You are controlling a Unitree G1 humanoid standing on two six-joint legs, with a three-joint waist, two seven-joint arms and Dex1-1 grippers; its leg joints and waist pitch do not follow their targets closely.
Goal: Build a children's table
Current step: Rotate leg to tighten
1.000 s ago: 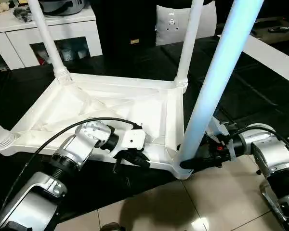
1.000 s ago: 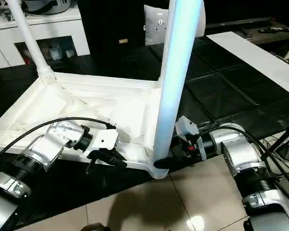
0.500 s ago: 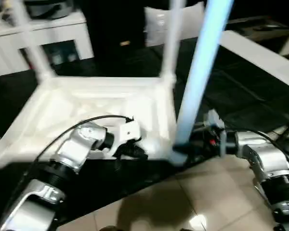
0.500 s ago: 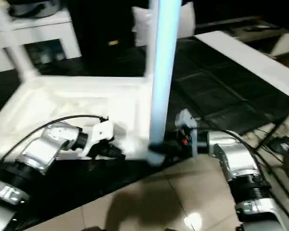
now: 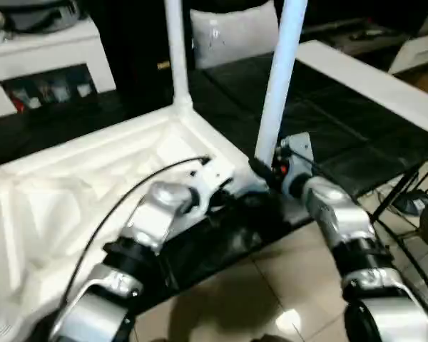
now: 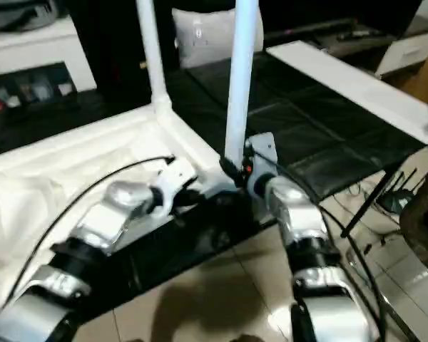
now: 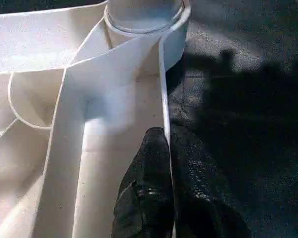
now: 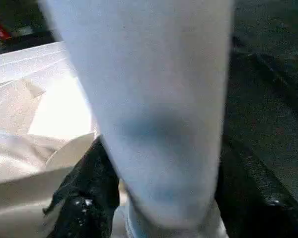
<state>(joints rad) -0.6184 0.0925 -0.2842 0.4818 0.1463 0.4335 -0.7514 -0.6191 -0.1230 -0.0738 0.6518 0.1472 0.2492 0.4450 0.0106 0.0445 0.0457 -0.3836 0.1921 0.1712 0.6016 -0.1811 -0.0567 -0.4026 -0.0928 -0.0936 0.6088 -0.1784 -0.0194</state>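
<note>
The table lies upside down across the left and centre of the head views, on a black-covered table. The left claw is pinched together on its rim. The right claw is clamped round the near leg, low by its socket.

The table top lies upside down on a black-covered table. Two legs stand up from its corner sockets: the near leg at the corner close to the robot, the far leg behind it. The right tool sits around the bottom of the near leg. The left tool pinches the top's edge wall just beside that corner. A cabinet stands behind, on the left.
</note>
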